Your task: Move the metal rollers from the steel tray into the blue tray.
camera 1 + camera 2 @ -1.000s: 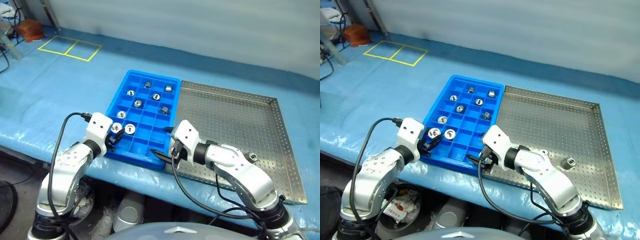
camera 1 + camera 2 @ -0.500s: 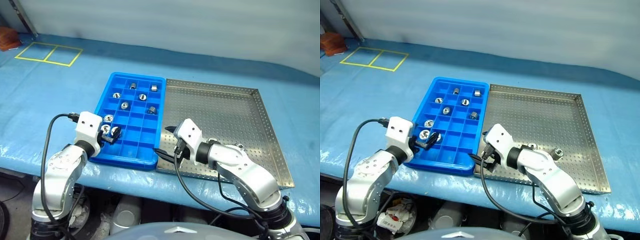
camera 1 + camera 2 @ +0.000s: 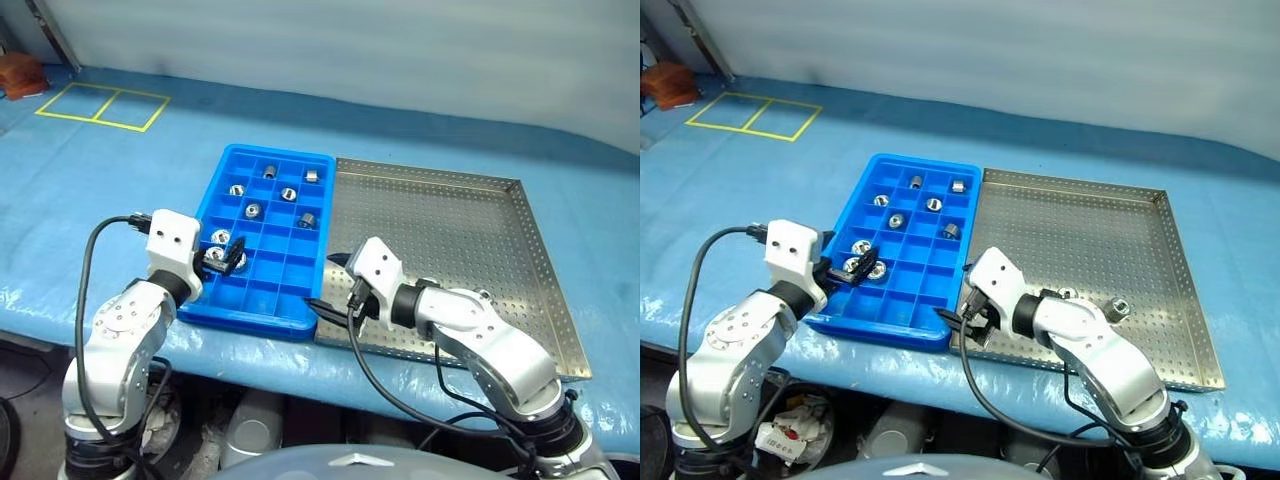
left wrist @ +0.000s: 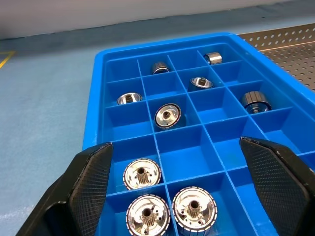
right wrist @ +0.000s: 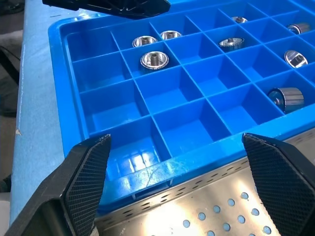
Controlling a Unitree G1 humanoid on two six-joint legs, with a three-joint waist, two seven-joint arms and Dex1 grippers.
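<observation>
The blue tray (image 3: 268, 292) lies left of the steel tray (image 3: 450, 225), their long sides touching. Several metal rollers (image 4: 167, 115) sit in the blue tray's compartments, three of them (image 4: 194, 208) in the near-left cells. Two more rollers (image 3: 1118, 307) rest on the steel tray's near part, beside my right forearm. My left gripper (image 3: 225, 258) hovers open just above those near-left cells, holding nothing. Over the blue tray's near-right corner, at the seam with the steel tray, my right gripper (image 3: 330, 282) is open and empty.
Both trays lie on a blue table cover (image 3: 120, 190), near its front edge. Yellow tape squares (image 3: 100, 105) mark the cover at the far left. A brown object (image 3: 20, 72) sits at the far-left corner.
My left gripper's fingers have spread wide and it has lifted a little above the near-left cells. The right arm has stayed put. The head view has swung sideways.
</observation>
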